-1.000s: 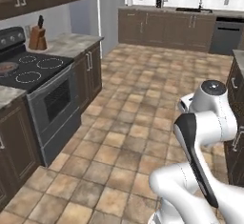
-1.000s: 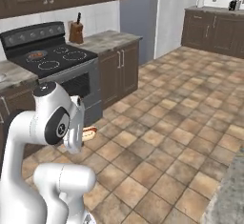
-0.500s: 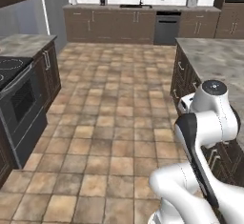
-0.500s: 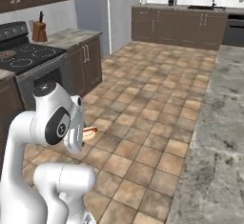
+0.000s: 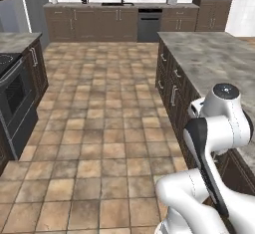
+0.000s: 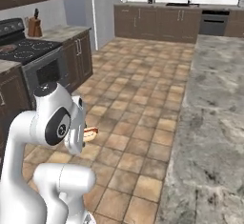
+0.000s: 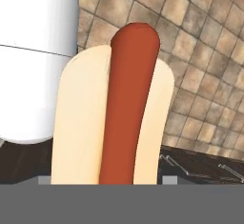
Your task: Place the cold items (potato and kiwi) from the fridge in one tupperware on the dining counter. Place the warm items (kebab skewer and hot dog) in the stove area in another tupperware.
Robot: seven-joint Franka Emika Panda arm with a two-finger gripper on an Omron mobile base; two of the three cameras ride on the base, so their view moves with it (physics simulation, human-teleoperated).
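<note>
A hot dog, red sausage in a pale bun, stands lengthwise between the jaws of my gripper, which is shut on it. From the right base camera the hot dog pokes out beside the folded white arm, held above the tiled floor. The stove stands at the left, and its dark edge shows in the left base view. The grey stone dining counter runs along the right, seen also as the dining counter. Potato, kiwi, kebab skewer and both tupperware are out of view.
Brown tile floor lies open between the stove side and the island. Dark cabinets with a sink and a dishwasher line the far wall. A knife block stands beside the stove. The island's drawers are close on the right.
The whole picture has swung from the stove toward the island counter, so the base has turned right. The hot dog stays gripped in the same pose.
</note>
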